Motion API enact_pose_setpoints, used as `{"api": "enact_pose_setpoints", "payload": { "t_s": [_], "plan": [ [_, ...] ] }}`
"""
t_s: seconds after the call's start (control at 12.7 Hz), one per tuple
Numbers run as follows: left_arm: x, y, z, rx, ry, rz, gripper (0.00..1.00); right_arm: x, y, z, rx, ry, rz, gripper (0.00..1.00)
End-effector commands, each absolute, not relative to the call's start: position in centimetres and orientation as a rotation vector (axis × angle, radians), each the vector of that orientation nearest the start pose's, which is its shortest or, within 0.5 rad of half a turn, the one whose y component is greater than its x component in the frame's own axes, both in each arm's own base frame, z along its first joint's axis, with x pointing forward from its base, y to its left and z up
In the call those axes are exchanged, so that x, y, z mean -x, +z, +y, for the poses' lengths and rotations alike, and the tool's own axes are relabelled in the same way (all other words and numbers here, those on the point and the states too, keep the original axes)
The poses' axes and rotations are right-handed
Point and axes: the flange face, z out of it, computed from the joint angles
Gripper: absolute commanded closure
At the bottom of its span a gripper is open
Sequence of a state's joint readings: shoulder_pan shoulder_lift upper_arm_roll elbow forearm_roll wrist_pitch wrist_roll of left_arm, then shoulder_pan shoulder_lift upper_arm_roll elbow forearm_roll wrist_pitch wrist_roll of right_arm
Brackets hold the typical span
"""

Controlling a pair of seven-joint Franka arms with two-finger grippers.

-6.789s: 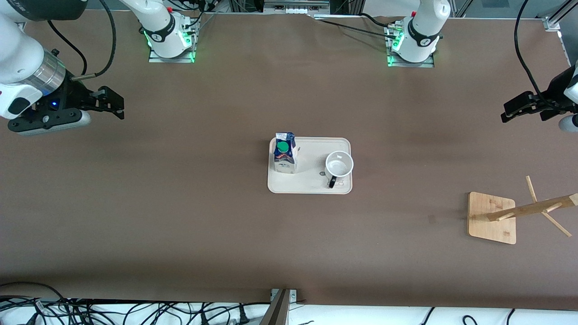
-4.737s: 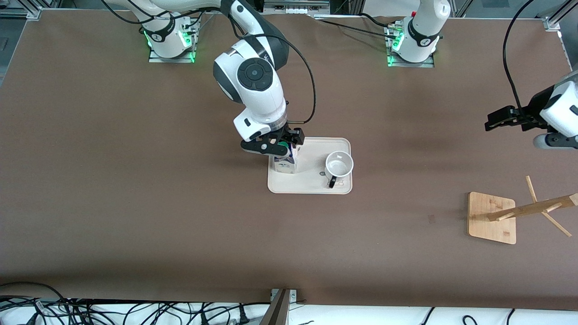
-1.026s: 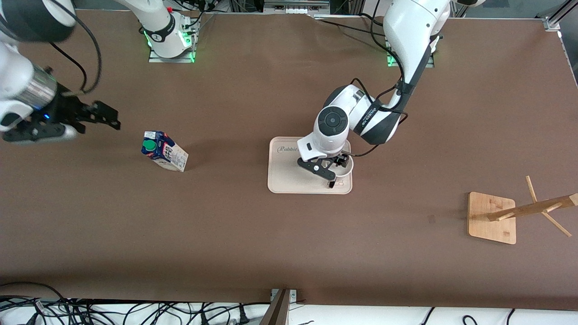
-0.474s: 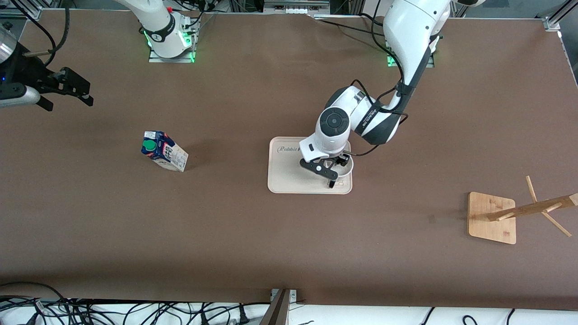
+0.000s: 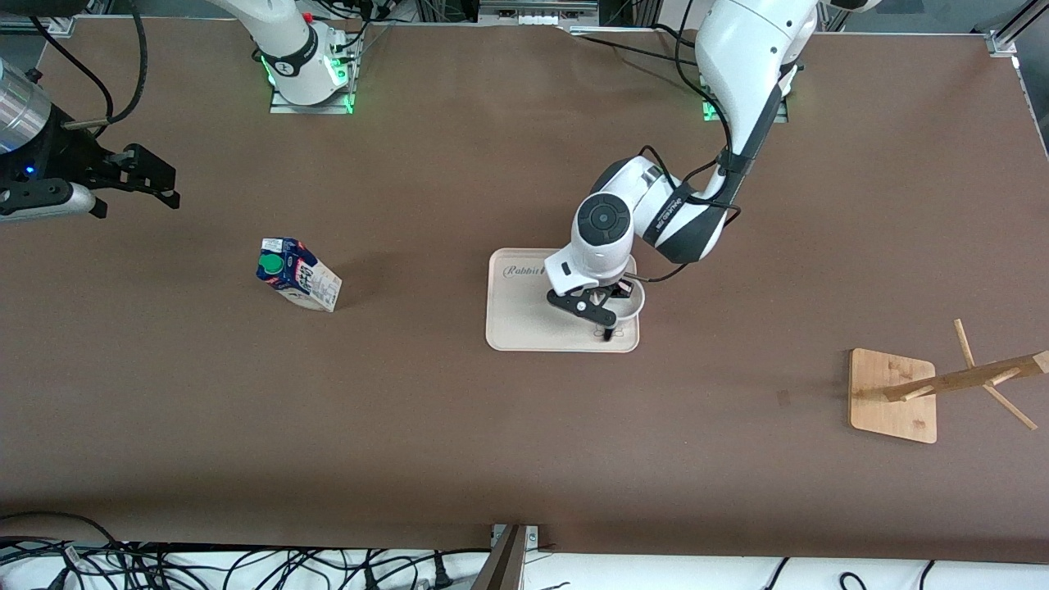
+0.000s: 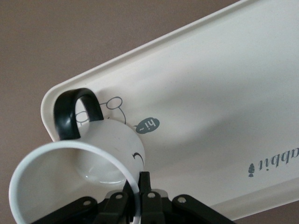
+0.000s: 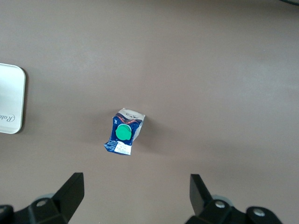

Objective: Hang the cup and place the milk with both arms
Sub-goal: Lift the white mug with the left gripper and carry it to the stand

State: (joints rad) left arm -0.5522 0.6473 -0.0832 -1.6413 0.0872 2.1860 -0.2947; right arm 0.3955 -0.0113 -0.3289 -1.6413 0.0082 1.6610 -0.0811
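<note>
Your left gripper (image 5: 610,309) is clamped on the rim of the cup (image 6: 79,179), one finger inside and one outside; the cup sits on the tray (image 5: 524,332) at its end toward the rack, handle (image 6: 75,111) pointing away from the gripper. The wooden rack (image 5: 942,383) stands well apart, toward the left arm's end of the desk. The milk (image 5: 297,274) stands upright on the desk. Your right gripper (image 5: 135,176) waits, fingers spread and empty, over the right arm's end
</note>
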Motion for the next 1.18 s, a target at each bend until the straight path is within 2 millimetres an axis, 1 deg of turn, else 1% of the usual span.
{"api": "enact_pose_setpoints", "payload": {
  "t_s": [0.0, 0.08, 0.24, 0.39, 0.47, 0.55, 0.63, 0.79, 0.87, 0.95, 1.03, 1.11],
  "plan": [
    [-54.6, 25.7, -39.3, 2.994, 0.104, 0.548, 1.00, -55.9, 62.5, 3.2, 3.136, -0.089, -0.222, 0.00],
    [-54.6, 27.5, -39.4, 2.994, 0.097, 0.535, 1.00, -55.9, 62.8, 3.0, 3.136, -0.096, -0.222, 0.00],
    [-54.9, 32.5, -38.9, 3.017, 0.050, 0.495, 1.00, -56.0, 62.8, 3.0, 3.141, -0.101, -0.218, 0.00],
    [-55.9, 37.8, -37.3, 3.053, -0.044, 0.448, 1.00, -56.0, 62.8, 3.0, 3.142, -0.103, -0.215, 0.00],
    [-56.4, 40.4, -35.7, 3.062, -0.066, 0.412, 1.00, -56.1, 62.9, 2.7, 3.141, -0.108, -0.208, 0.00],
    [-57.1, 42.3, -33.7, 3.065, -0.074, 0.368, 1.00, -56.0, 62.9, 2.4, 3.142, -0.108, -0.206, 0.00],
    [-58.1, 44.1, -31.2, 3.079, -0.109, 0.315, 1.00, -55.9, 62.9, 2.5, 3.143, -0.096, -0.213, 0.00],
    [-60.6, 46.2, -25.8, 3.115, -0.141, 0.254, 1.00, -55.9, 62.9, 2.5, 3.146, -0.096, -0.216, 0.00],
    [-62.2, 47.2, -22.7, 3.170, -0.151, 0.194, 1.00, -55.9, 62.9, 2.5, 3.146, -0.096, -0.213, 0.00],
    [-63.5, 48.1, -19.4, 3.241, -0.155, 0.097, 1.00, -55.9, 62.9, 2.5, 3.146, -0.096, -0.213, 0.00],
    [-64.5, 49.0, -16.8, 3.296, -0.167, -0.012, 1.00, -55.9, 62.8, 2.6, 3.146, -0.096, -0.213, 0.00],
    [-65.2, 49.5, -13.7, 3.287, -0.187, -0.102, 1.00, -55.9, 62.8, 2.6, 3.146, -0.096, -0.211, 0.00]
  ]
}}
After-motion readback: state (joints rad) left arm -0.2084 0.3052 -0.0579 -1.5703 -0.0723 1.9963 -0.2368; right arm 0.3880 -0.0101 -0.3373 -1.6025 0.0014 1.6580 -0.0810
